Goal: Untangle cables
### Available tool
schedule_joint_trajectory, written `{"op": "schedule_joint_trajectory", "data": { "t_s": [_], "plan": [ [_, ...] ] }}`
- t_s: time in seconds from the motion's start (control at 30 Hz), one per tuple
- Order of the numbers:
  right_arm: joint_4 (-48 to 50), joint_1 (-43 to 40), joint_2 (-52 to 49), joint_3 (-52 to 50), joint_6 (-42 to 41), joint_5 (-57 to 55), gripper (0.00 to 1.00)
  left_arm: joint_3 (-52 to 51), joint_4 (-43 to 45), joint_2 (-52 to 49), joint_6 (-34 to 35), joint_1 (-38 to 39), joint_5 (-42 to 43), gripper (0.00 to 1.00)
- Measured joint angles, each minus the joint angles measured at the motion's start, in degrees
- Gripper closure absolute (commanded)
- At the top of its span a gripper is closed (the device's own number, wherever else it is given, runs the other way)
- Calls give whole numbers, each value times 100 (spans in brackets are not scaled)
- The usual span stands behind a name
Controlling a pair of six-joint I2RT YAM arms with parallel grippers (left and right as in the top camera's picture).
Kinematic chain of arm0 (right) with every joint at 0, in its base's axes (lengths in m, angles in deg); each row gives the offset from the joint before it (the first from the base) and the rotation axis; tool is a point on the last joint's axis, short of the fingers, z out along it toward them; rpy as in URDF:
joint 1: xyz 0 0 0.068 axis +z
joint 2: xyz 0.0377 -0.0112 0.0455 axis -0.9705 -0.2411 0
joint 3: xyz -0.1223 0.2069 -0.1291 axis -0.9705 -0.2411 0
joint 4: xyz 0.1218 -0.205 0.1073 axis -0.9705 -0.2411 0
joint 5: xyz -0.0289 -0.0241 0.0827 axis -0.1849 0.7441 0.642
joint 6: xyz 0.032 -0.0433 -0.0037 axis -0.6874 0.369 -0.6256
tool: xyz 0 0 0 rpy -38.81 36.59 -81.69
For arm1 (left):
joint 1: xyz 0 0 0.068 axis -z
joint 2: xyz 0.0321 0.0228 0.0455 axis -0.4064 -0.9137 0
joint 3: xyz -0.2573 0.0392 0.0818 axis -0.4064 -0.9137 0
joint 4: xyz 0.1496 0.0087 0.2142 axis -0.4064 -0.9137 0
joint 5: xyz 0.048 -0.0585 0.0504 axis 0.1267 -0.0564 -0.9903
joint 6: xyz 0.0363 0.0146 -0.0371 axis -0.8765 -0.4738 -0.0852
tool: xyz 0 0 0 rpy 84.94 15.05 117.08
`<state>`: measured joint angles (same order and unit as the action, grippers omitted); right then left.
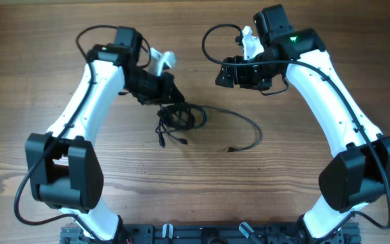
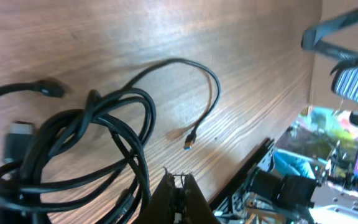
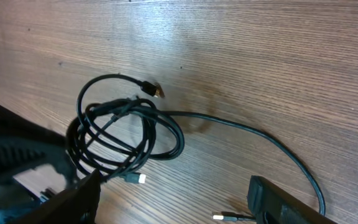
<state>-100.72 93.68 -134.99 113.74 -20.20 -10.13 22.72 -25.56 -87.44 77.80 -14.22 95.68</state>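
We see one wooden surface (image 1: 32, 68) and two white arms. The left arm (image 1: 90, 95) and the right arm (image 1: 330, 95) each rise from the near edge and bend in toward the middle. Between them lie the cables (image 1: 178, 116), thin black cords gathered in one tangle of overlapping loops. The tangle sits around the middle of the surface, slightly toward the left edge. We cannot tell how many cords make it up.

One long strand (image 1: 252, 129) leaves the tangle, curves toward the right edge and bends back toward the near edge. It ends in a small plug (image 1: 230, 148). A second plug (image 1: 162, 142) and a third plug (image 1: 181, 141) poke out on the tangle's near side, so we count three free ends from overhead.

The left jaws are pressed together at the far side of the tangle, right against its loops. We cannot tell whether a strand is pinched between them. The right jaws are spread wide and hold nothing. They are well apart from the tangle, toward the far edge and to its right.

In the right wrist view, a gold-tipped plug (image 3: 156, 90) ends one loop.
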Motion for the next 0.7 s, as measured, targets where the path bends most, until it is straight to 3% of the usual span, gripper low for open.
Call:
{"op": "schedule_joint_trajectory", "data": {
  "t_s": [0.17, 0.3, 0.47, 0.5, 0.53, 0.57, 0.6, 0.63, 0.7],
  "plan": [
    [105, 0, 0, 0, 2, -2, 23, 455, 2, -9, 503, -334, -863, 96],
    [140, 0, 0, 0, 2, -17, 22, 1128, 610, -9, 1314, -667, -1705, 96],
    [149, 0, 0, 0, 0, -131, 22, 1145, 232, -76, 1322, -581, -2396, 95],
    [146, 0, 0, 0, 2, -153, 22, 1145, 120, -116, 1204, -507, -2448, 90],
    [149, 0, 0, 0, 2, -173, 22, 1145, -28, -160, 1054, -413, -2496, 76],
    [149, 0, 0, 0, 2, -190, 22, 1145, -203, -214, 872, -295, -2544, 54],
    [146, 0, 0, 0, 2, -192, 22, 1145, -291, -236, 785, -238, -2568, 44],
    [146, 0, 0, 2, 2, -192, 22, 1145, -444, -254, 643, -157, -2621, 25],
    [146, 0, 0, 2, 2, -195, 22, 1134, -597, -258, 476, -4, -2769, 14]
  ]
}}
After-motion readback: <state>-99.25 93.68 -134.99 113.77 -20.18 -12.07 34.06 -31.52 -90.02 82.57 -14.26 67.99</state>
